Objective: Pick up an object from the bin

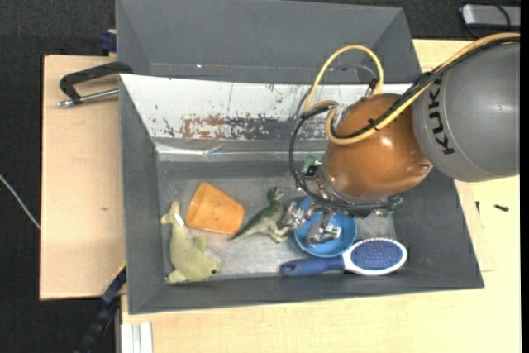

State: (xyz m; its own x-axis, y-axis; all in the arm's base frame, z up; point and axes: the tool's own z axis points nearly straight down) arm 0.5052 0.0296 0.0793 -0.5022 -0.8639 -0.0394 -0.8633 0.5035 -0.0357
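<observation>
while low in the bin (140, 202), gripper (316, 223), fingers apart, over blue dish (329, 244), between green dinosaur (263, 221) and brush (376, 255)

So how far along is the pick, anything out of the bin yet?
Done: nothing lifted; orange cup, pale plush and blue brush lie on the bin floor. In hand: the end effector is low over a blue round dish, beside the green dinosaur. Left: the grasp, not visibly made, and the lift.
</observation>
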